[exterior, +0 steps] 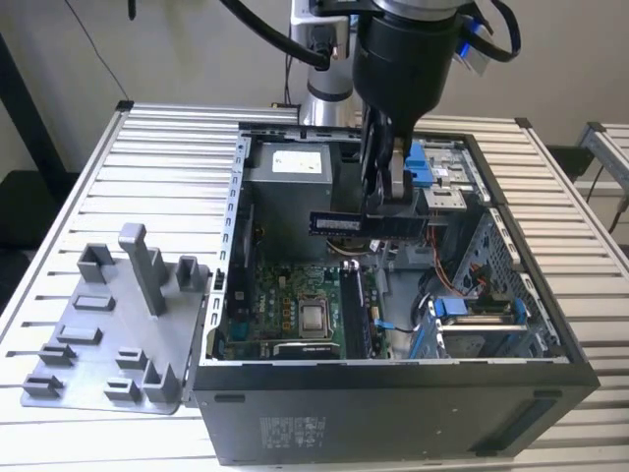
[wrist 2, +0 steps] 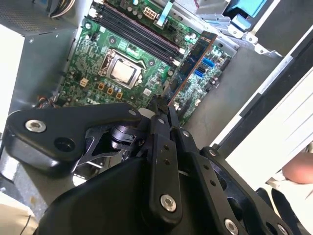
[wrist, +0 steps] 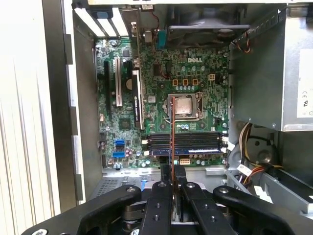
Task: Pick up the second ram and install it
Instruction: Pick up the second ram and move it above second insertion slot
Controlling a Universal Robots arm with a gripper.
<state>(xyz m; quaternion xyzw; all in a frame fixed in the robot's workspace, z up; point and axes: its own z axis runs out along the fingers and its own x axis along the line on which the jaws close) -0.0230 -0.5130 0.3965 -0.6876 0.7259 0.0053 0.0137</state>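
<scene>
Ram point(exterior: 344, 224) pinched between the narrowed fingers of the gripper point(exterior: 385, 206), its middle hidden by them, held level above the open case point(exterior: 393, 413), seen edge-on over the motherboard point(wrist: 161, 93) in the first wrist view, arm pointing straight down, its upper part cut off.

Black end effector point(wrist: 172, 171), silver screws point(wrist: 126, 189)
</scene>
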